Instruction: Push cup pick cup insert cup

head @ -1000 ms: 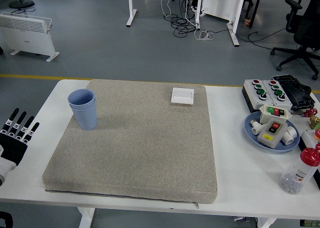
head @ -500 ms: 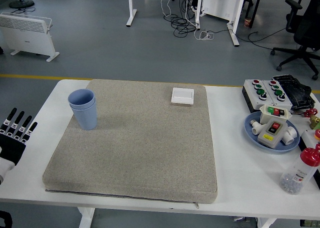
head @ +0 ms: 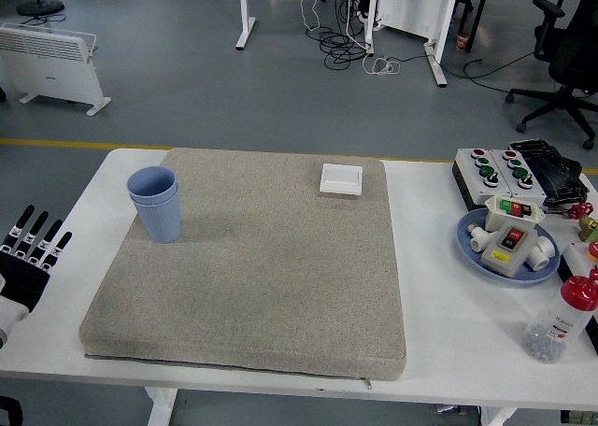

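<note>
I am holding my left hand [head: 26, 258] out flat at the table's [head: 439, 305] left edge, fingers [head: 42, 234] straight, spread and gripping nothing, well apart from the nested blue cups [head: 156, 203] standing upright on the grey mat's [head: 262, 267] far-left corner.

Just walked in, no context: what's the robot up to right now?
Nothing is being handled. The left hand sits at the table's left edge, fingers spread, holding nothing, clear of the mat. The right arm is out of view. Two blue cups stand nested, upright, near the mat's far left corner, so the insert step looks done. A small white switch plate lies at the mat's far edge.
</note>
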You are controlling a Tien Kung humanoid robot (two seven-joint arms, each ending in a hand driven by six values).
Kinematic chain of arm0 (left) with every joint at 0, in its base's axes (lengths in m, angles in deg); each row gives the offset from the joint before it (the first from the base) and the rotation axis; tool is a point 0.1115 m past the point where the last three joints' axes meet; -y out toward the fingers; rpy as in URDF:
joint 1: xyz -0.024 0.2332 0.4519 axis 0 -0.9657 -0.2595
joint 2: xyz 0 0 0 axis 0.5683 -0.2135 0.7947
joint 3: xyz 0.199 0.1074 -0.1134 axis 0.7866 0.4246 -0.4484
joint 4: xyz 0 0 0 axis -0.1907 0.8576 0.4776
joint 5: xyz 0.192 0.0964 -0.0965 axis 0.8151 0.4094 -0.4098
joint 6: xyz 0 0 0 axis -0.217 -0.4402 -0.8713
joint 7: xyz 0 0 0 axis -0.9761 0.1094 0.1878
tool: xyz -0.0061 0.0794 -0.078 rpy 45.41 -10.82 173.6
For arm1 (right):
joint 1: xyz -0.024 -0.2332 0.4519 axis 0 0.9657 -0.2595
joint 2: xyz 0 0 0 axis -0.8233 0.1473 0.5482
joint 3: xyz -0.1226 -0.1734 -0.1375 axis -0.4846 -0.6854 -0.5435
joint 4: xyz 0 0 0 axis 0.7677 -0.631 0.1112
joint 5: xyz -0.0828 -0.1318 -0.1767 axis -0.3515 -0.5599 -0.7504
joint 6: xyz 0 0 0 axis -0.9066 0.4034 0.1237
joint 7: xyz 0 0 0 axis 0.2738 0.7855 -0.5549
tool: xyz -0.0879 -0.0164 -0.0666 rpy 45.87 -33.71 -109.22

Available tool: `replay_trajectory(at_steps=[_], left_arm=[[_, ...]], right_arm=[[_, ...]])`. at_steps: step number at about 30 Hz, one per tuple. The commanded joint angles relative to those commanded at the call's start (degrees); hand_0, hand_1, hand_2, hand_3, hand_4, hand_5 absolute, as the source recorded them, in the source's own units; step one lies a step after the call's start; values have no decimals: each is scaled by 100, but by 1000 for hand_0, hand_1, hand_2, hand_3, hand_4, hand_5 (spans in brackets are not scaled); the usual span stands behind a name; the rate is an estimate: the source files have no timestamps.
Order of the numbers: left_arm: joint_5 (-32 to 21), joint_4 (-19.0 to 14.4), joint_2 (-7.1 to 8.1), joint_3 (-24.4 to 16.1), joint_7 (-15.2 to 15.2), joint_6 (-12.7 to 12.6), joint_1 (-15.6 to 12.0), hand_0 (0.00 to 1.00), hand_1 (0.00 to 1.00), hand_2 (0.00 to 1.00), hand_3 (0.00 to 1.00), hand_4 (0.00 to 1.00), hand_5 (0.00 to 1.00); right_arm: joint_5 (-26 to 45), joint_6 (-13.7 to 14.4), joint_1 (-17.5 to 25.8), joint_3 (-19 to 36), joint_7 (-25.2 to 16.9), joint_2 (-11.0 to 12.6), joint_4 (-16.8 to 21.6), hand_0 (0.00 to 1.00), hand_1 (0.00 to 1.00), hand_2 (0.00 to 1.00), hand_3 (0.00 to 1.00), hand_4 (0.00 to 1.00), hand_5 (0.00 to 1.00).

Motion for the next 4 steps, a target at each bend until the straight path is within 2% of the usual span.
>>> replay_trajectory(at_steps=[4], left_arm=[[1, 32, -12, -10, 59, 6, -5, 857, 857, 908, 817, 647, 998]], right_arm=[[12, -5, -1, 13, -7, -4, 0, 728, 657, 674, 591, 144, 484]])
